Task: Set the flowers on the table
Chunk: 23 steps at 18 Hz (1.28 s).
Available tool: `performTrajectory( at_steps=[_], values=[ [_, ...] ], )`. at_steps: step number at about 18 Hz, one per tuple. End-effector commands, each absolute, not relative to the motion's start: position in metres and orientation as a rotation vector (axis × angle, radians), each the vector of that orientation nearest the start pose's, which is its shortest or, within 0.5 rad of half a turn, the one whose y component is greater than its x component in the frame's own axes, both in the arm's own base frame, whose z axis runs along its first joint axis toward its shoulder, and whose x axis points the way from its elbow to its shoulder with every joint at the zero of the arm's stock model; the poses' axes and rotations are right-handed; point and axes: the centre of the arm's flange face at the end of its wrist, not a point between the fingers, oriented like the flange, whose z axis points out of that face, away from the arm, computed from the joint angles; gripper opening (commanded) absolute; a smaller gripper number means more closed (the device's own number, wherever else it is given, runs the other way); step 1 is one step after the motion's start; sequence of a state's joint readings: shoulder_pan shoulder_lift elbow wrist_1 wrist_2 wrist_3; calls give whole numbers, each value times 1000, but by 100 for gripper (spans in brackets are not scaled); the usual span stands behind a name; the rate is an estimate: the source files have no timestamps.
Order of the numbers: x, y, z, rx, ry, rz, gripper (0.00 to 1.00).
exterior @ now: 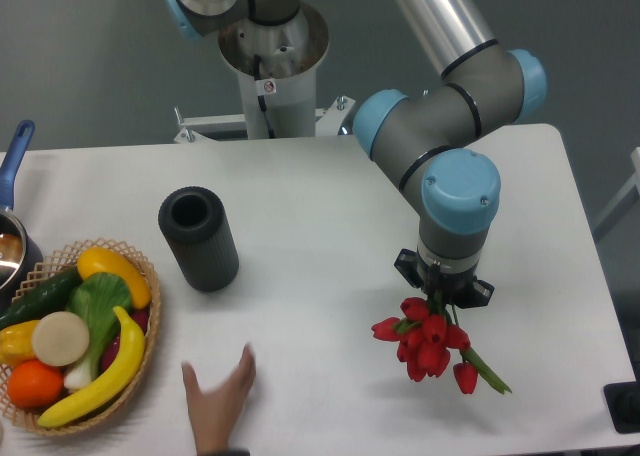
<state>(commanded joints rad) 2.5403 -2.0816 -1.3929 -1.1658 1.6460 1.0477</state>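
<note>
The flowers point(430, 346), a small bunch of red tulips with green stems, stick out from under my gripper point(441, 294) at the right front of the white table point(320, 196). The buds spread toward the front edge, and one green stem points right. The gripper points straight down, seen from above, and its fingers are mostly hidden by the wrist. It appears shut on the stems. I cannot tell whether the buds touch the tabletop.
A dark ribbed cylinder vase point(198, 238) stands left of centre. A wicker basket point(150, 321) of fruit and vegetables sits at the front left, with a pot point(12, 246) behind it. A person's hand point(220, 401) reaches in from the front edge. A dark object point(625, 406) is at the far right.
</note>
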Motion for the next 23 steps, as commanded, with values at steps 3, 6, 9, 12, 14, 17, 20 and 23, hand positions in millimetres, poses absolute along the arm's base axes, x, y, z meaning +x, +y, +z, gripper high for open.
performTrajectory(
  at_steps=[3,6,9,12,14,17,20,23],
  values=[
    [-494,491,312,-3161,120,158,12],
    [-494,492,311,-3155,113,151,14],
    [-492,502,293,-3157,96,130,15],
    [-490,513,280,-3149,118,139,15],
    [-487,512,275,-3155,131,122,19],
    [-483,509,267,-3165,139,91,41],
    [-481,508,263,-3168,137,85,62],
    [-478,512,260,-3170,137,88,100]
  ],
)
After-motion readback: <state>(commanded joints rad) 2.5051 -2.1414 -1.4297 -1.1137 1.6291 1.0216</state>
